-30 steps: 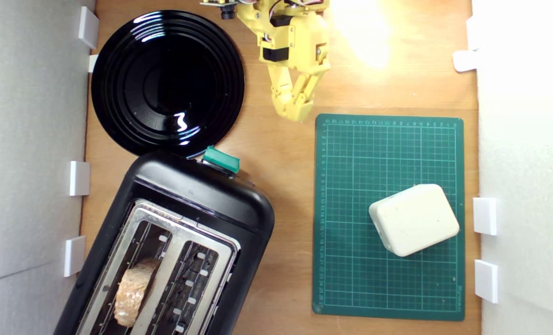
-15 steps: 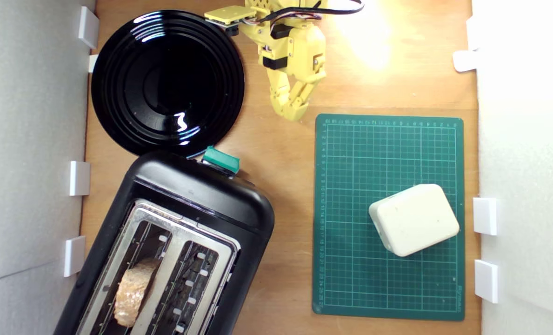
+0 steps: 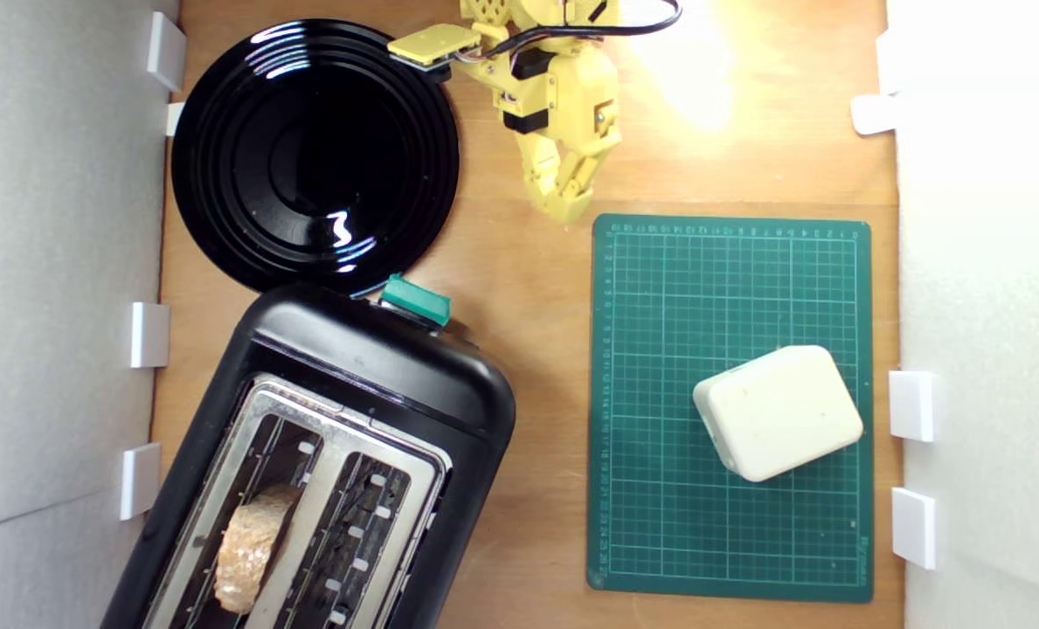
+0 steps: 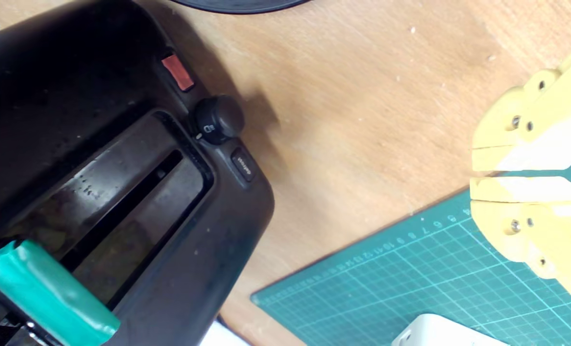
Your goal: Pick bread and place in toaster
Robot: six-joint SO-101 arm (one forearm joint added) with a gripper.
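The golden-brown crusty bread slice (image 3: 248, 550) sits in 1 slot of the big black toaster (image 3: 370, 367), while the yellow gripper (image 3: 567, 212), pressed together and holding nothing, hangs over the wooden table (image 3: 528, 288).

Cutting mat (image 4: 410, 288) edge carries ruler numbers, 6 to 12 legible in the wrist view; toaster (image 4: 122, 192) button (image 4: 243, 165) has tiny print, possibly "defrost", too blurred to confirm.

Light: bright and warm, strongest at the exterior view's top right, where the surface (image 3: 685, 70) washes out.
Glare: white streaks on the plate (image 3: 314, 157).
Shadow: soft, beside the toaster (image 4: 122, 158).
Focus: wrist view soft; hand (image 4: 472, 174) blurred.
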